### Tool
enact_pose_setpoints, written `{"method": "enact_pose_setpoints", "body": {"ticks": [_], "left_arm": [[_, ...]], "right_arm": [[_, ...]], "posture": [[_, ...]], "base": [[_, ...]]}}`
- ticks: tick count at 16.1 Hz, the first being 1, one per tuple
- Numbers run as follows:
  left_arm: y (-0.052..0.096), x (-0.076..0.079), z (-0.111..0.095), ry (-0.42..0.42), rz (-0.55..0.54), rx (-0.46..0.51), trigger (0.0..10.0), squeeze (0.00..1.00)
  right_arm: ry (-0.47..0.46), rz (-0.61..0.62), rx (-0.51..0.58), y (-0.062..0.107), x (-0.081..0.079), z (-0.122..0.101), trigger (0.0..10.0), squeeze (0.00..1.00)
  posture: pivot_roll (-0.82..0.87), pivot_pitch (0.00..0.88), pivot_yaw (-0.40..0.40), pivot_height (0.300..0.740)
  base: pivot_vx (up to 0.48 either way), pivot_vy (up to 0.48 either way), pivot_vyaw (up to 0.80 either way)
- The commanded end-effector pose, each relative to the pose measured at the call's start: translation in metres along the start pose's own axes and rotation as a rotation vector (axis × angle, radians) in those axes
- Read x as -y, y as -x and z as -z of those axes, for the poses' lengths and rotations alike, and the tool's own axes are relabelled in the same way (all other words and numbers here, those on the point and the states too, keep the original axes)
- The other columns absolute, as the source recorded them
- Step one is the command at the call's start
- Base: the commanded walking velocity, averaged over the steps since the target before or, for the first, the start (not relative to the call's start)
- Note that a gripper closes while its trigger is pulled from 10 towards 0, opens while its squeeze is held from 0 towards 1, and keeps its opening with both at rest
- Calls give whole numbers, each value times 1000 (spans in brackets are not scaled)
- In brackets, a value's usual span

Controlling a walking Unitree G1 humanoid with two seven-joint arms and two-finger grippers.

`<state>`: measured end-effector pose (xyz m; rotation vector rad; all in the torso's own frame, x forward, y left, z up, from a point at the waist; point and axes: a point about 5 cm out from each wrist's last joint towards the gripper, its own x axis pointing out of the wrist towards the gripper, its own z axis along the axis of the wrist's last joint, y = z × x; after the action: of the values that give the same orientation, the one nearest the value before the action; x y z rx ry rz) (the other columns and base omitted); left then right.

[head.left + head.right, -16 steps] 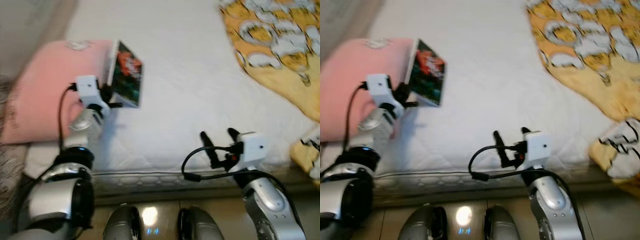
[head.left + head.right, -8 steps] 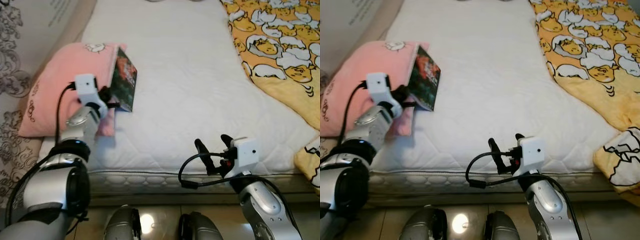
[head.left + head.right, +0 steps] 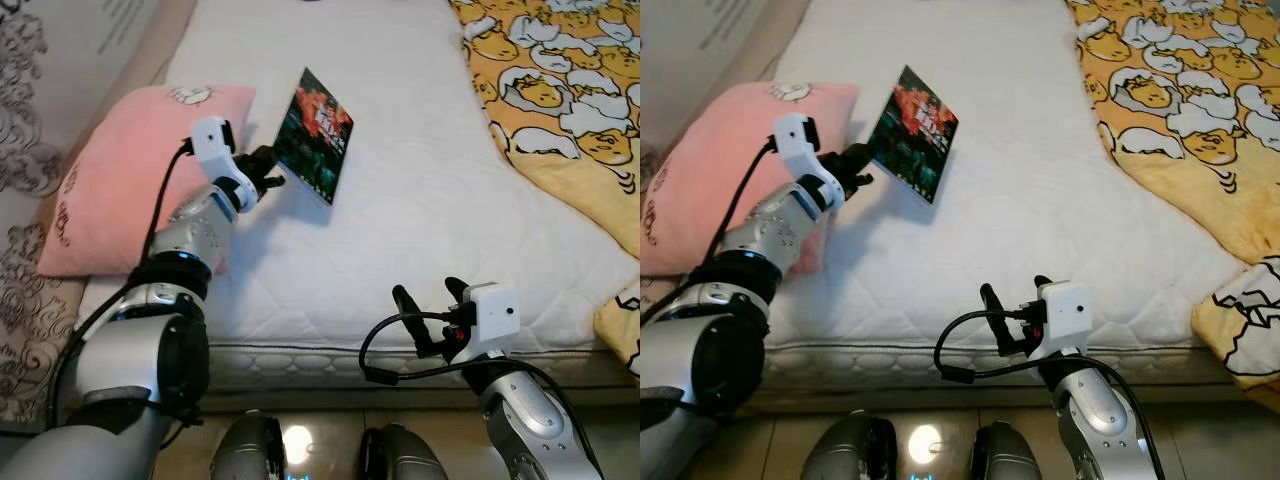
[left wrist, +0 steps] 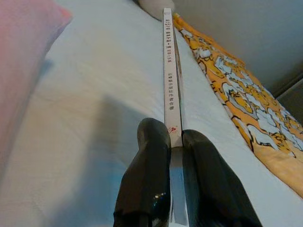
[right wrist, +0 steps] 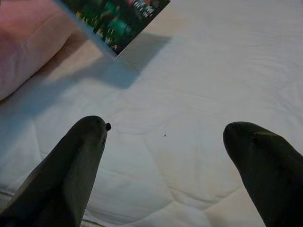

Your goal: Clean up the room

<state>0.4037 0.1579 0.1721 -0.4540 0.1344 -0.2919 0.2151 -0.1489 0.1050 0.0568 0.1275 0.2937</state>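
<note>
A white mattress (image 3: 400, 200) spreads ahead of both grippers, with a yellow patterned blanket (image 3: 560, 90) well off to the right of the right gripper and a pink pillow (image 3: 120, 170) just left of the left gripper. The left gripper (image 3: 268, 170) is raised above the mattress beside the pillow, its two fingers (image 4: 147, 179) pinched tight on the spine end of a book (image 3: 315, 148), which juts forward from it, tilted and lifted off the sheet. The right gripper (image 3: 432, 310) hangs near the mattress's front edge, fingers (image 5: 71, 175) spread wide and holding nothing, the book well ahead of it to the left.
</note>
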Motion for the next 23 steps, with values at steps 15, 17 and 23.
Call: {"method": "enact_pose_setpoints", "body": {"ticks": [15, 17, 23], "left_arm": [[34, -55, 46, -421, -277, -215, 10000, 1000], [33, -55, 38, -408, -281, -212, 10000, 1000], [48, -15, 68, -377, -135, -248, 10000, 1000]], "right_arm": [[8, -4, -31, 5, 4, 3, 10000, 0], [9, -6, -35, 5, 4, 5, 10000, 0], [22, -28, -42, 1, 6, 5, 10000, 0]], "posture": [[-84, 130, -18, 700], [-77, 123, -20, 700], [-49, 102, -33, 700]], "base": [[0, 0, 0], [0, 0, 0], [0, 0, 0]]}}
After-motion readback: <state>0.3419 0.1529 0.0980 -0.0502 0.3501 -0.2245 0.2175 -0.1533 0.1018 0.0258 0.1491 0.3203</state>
